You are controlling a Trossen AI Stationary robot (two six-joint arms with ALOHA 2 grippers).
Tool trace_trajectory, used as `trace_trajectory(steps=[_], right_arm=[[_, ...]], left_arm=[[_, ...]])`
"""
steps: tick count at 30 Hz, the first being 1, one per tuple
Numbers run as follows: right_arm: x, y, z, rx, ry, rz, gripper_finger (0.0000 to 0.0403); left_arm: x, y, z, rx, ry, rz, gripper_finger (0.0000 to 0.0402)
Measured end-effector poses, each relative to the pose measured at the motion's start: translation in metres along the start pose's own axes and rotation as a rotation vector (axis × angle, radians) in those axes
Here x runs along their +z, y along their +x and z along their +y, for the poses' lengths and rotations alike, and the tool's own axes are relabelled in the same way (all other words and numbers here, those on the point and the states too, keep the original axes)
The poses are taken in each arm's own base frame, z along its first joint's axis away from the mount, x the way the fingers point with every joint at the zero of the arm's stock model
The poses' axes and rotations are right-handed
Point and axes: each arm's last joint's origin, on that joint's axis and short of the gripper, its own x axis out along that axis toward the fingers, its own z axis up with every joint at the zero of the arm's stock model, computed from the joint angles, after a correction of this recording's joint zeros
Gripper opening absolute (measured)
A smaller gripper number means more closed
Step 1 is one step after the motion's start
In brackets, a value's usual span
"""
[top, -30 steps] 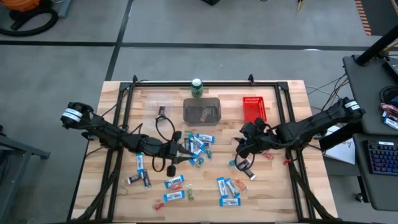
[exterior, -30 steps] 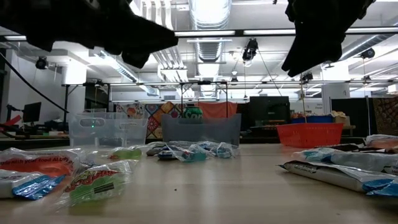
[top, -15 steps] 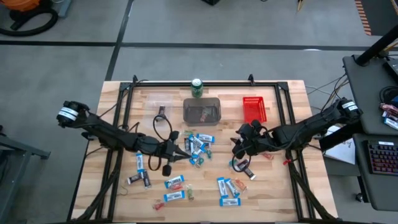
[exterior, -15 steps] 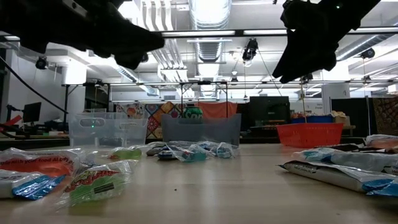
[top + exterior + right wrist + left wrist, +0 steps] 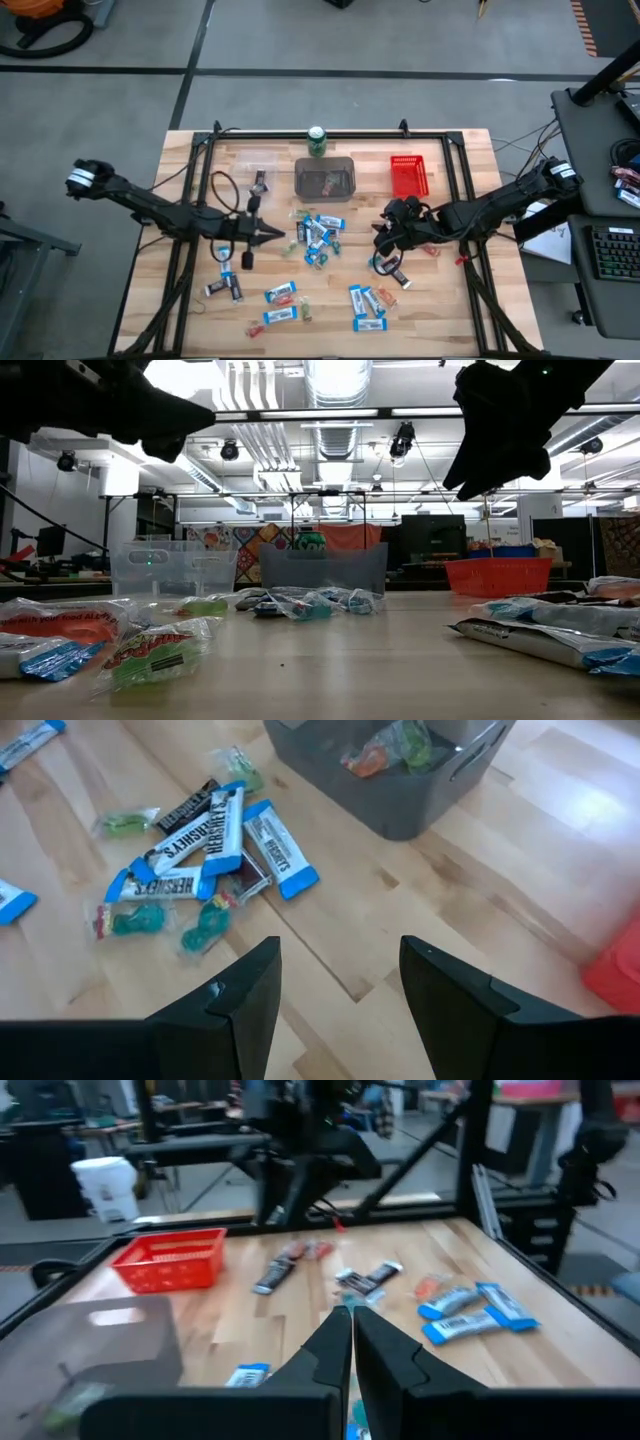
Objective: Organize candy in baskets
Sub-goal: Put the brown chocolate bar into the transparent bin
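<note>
Small wrapped candy is scattered over the pale wooden table (image 5: 460, 160), most densely in a heap of blue-and-white mini bars (image 5: 318, 232) at the centre, with further loose pieces (image 5: 366, 305) nearer the front edge. Along the far side three bins are lined up: a clear plastic basket (image 5: 252, 166), a grey translucent basket (image 5: 325, 179) in which a few green and orange sweets are already seen, and a red slotted basket (image 5: 409, 175). A green drink can (image 5: 317, 139) is stood behind the grey one.

The left end effector (image 5: 272, 236) is held just left of the central heap, its fingers (image 5: 385, 1355) pressed tightly together; nothing is seen between them, so no candy appears to be gripped. The right end effector (image 5: 382, 235) is poised above the table to the right of the heap, with its fingers (image 5: 240, 990) partly open and nothing held. That part-open stance, angled towards the blue-and-white bars, is judged to be preparation for a pick. Most of the sorting is still to be done.
</note>
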Motion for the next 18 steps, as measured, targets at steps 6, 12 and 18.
trace_trajectory(steps=[6,12,18], right_arm=[[0.0013,0.0017,-0.0034,-0.02,0.022,0.01,0.0194],[-0.0002,0.0029,-0.0095,-0.068,0.029,0.04,0.0194],[-0.0006,0.0027,-0.0101,-0.074,0.028,0.044,0.0194]], left_arm=[[0.0029,-0.0094,0.0033,0.023,-0.011,-0.043,0.0],[0.005,-0.011,0.005,0.068,0.014,-0.054,0.0],[0.0041,-0.011,0.0064,0.114,0.016,-0.044,0.0]])
